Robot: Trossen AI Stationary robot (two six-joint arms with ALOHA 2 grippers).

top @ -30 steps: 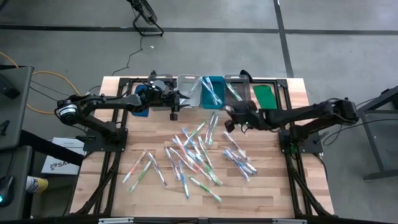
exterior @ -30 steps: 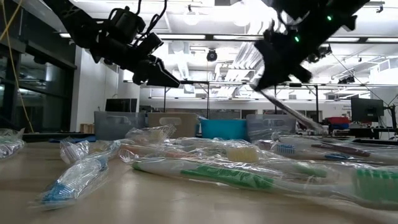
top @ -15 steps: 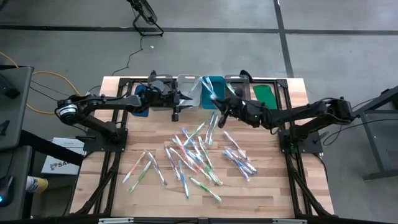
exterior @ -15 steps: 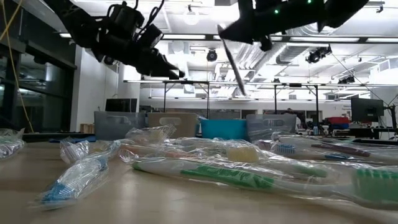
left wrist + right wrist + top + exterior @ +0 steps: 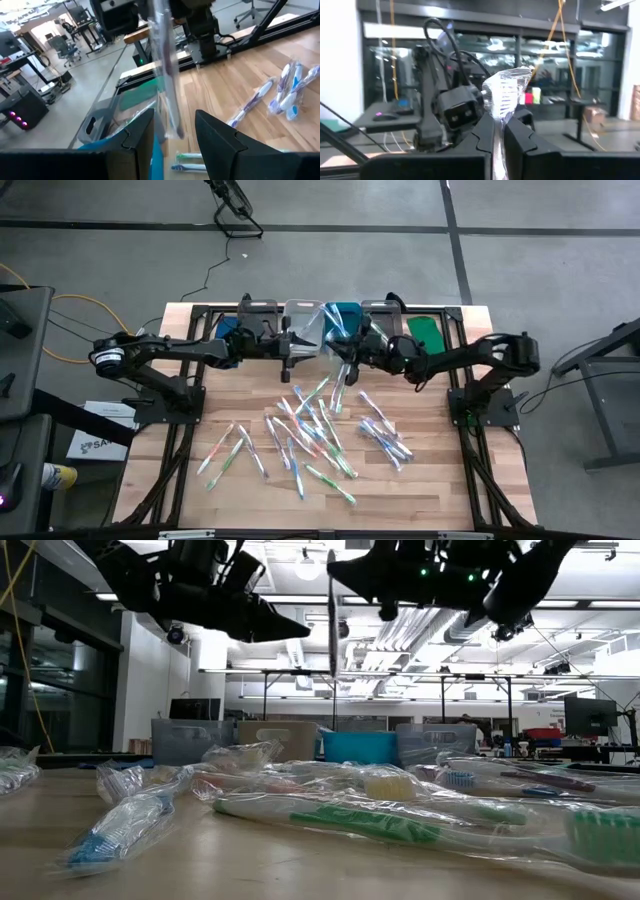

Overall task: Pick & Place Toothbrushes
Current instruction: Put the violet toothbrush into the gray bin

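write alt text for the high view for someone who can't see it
Seen from above, the right gripper holds a wrapped toothbrush over the row of bins, facing the open left gripper. Dozens of toothbrushes lie scattered on the wooden table.

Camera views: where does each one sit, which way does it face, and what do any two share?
High: overhead, angled down; both arms, table, bins.
Low: table height, level across loose toothbrushes; both arms overhead.
Left wrist: looks past its open jaws at the wrapped toothbrush.
Right wrist: past its shut jaws at that wrapped toothbrush, left arm beyond.
Shared: both wrist views show the same brush.
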